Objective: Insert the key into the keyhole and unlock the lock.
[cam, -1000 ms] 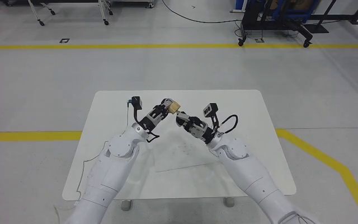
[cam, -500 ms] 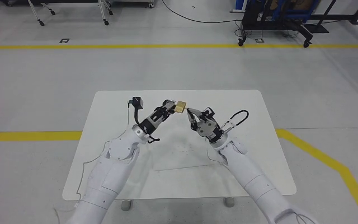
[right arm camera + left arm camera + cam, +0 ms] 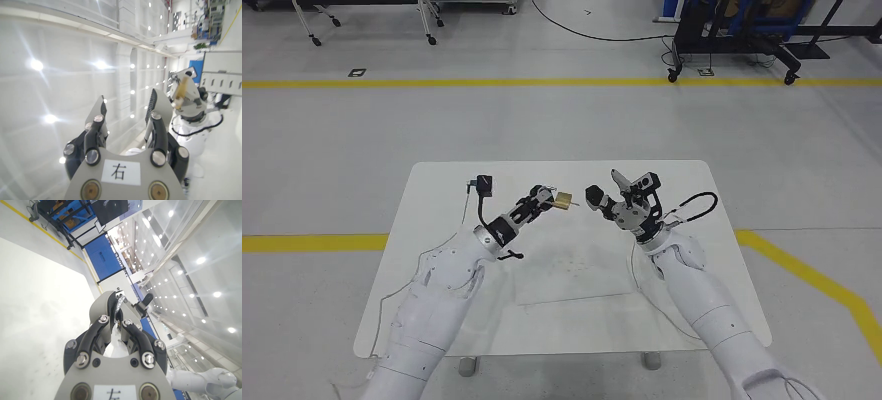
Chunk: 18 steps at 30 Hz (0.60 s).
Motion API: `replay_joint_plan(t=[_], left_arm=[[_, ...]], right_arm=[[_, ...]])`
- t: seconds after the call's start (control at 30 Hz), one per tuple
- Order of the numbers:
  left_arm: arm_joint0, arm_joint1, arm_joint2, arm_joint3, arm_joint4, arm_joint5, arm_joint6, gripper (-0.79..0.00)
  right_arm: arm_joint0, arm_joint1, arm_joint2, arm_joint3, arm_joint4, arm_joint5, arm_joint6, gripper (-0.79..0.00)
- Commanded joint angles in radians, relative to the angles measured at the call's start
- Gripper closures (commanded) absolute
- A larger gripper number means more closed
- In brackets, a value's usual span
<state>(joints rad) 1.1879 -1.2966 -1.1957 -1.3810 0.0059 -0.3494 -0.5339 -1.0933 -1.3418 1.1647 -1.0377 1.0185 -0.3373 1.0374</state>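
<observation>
My left gripper (image 3: 118,302) is clamped narrowly on the silver shackle (image 3: 119,305) of the small brass padlock (image 3: 563,201). It holds the padlock over the far middle of the white rectangular table (image 3: 442,300). In the right wrist view the brass body (image 3: 180,90) stands out past my left fingers, tilted. In the left wrist view a small black piece (image 3: 146,300) juts out beyond my far finger. I cannot tell whether that is the key.

My right gripper (image 3: 128,96) has its jaws spread wide with open air between the ribbed pads (image 3: 150,106). It sits near the padlock but apart from it, with a gap of bare tabletop between the two in the top view. A black looped cable (image 3: 697,205) hangs beside my right wrist. Past the table a yellow floor line (image 3: 542,82) runs across, and a black wheeled frame (image 3: 742,40) stands beyond it.
</observation>
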Motion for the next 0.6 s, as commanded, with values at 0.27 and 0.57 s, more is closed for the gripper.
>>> replay_joint_plan(t=[0.27,0.57], left_arm=[[0.076,0.039,0.052,-0.150,0.519,0.177,-0.174,0.000],[0.048,0.034,0.129,-0.130,0.665,0.295,-0.212,-0.785]], right_arm=[[0.000,-0.001,-0.005,0.002,0.036,0.018,0.003,-0.785],[0.000,-0.001,-0.005,0.002,0.036,0.018,0.003,-0.785]])
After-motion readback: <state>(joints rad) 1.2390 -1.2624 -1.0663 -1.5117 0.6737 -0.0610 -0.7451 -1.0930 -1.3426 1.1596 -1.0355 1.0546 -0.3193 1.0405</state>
